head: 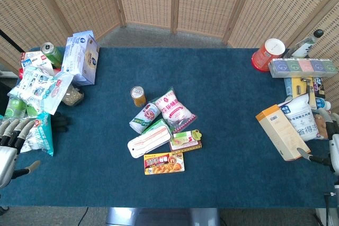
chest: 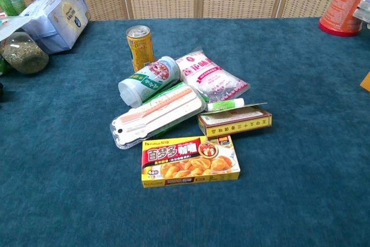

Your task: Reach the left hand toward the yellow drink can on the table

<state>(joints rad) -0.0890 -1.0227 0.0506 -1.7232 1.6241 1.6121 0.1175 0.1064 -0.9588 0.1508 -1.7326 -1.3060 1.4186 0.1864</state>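
Note:
The yellow drink can [head: 138, 96] stands upright near the middle of the blue table, at the back of a cluster of food packs. The chest view shows the yellow drink can [chest: 140, 47] with its silver top, just behind a tipped white-green cup [chest: 149, 81]. My left hand [head: 13, 140] hovers at the table's near left corner, far left of the can, fingers spread and holding nothing. My right hand [head: 327, 149] shows partly at the right edge, thumb out, empty. Neither hand appears in the chest view.
Around the can lie a pink-white bag [head: 175, 109], a flat white pack [head: 149, 138], a curry box [head: 164, 163] and a small brown box [head: 186, 141]. Snack bags, a jar and a green can [head: 51, 53] crowd the left edge. Boxes and an orange tub [head: 267, 54] sit right.

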